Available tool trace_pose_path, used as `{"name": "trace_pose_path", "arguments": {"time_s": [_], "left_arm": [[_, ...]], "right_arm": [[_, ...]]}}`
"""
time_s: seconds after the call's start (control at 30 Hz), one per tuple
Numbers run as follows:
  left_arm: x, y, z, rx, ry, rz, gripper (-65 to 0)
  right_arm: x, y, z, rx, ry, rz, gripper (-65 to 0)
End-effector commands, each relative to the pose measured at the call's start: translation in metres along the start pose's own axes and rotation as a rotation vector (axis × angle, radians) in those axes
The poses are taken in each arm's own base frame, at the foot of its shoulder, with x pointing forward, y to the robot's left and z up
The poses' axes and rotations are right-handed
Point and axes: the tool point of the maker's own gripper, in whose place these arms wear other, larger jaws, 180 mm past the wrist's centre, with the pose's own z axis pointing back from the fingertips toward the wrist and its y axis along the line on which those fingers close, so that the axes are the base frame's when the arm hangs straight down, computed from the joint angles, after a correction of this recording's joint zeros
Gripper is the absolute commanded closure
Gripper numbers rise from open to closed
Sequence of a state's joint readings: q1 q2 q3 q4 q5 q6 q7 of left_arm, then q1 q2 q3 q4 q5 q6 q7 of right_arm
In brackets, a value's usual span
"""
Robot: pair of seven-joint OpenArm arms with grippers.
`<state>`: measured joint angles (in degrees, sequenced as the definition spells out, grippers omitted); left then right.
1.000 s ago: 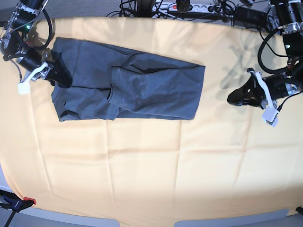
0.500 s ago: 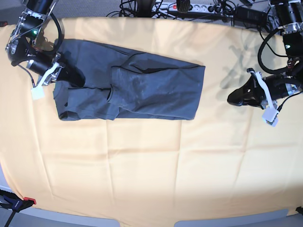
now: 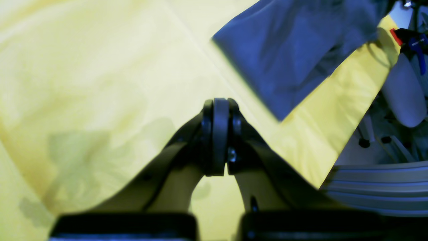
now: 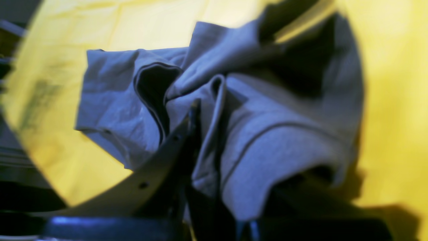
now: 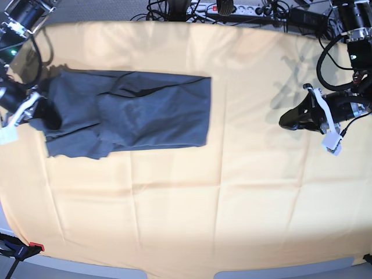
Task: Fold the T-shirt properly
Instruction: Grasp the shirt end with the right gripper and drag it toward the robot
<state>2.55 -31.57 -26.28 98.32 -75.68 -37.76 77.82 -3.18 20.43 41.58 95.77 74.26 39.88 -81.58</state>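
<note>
The dark blue-grey T-shirt (image 5: 133,113) lies folded into a long band on the left half of the yellow-orange cloth, its left end bunched up. My right gripper (image 5: 45,117) is shut on that bunched left end. In the right wrist view the T-shirt fabric (image 4: 267,140) is gathered in folds between the fingers (image 4: 160,157). My left gripper (image 5: 288,120) rests at the right side of the table, shut and empty, far from the shirt. The left wrist view has the gripper (image 3: 219,112) closed over bare cloth, with a shirt corner (image 3: 294,50) ahead of it.
The yellow-orange table cloth (image 5: 192,203) covers the whole table and has shallow creases. Cables and a power strip (image 5: 229,9) run along the far edge. A red-tipped clamp (image 5: 32,248) grips the near left corner.
My right gripper has shut on the shirt's left end and pulled left; the whole shirt has slid left with it. The left arm has not moved.
</note>
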Motion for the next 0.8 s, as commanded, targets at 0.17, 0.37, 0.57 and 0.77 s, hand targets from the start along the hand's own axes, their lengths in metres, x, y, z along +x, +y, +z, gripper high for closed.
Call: {"name": "trace_pose_path", "arguments": {"time_s": [0.17, 0.37, 0.57, 0.77], "left_arm": [[0.015, -0.001, 0.006, -0.001, -0.038, -0.03, 0.0], [0.019, -0.005, 0.006, -0.022, -0.057, -0.026, 0.0], [0.017, -0.005, 0.006, -0.022, -0.053, -0.024, 0.0], [0.017, -0.005, 0.006, -0.02, -0.052, -0.024, 0.0]], "right_arm": [[0.048, -0.006, 0.033, -0.063, -0.044, 0.172, 0.0], [0.044, -0.007, 0.031, -0.062, -0.039, 0.156, 0.0], [0.041, -0.004, 0.027, -0.052, -0.045, 0.142, 0.0], [0.04, -0.004, 0.027, -0.052, -0.044, 0.142, 0.0]]}}
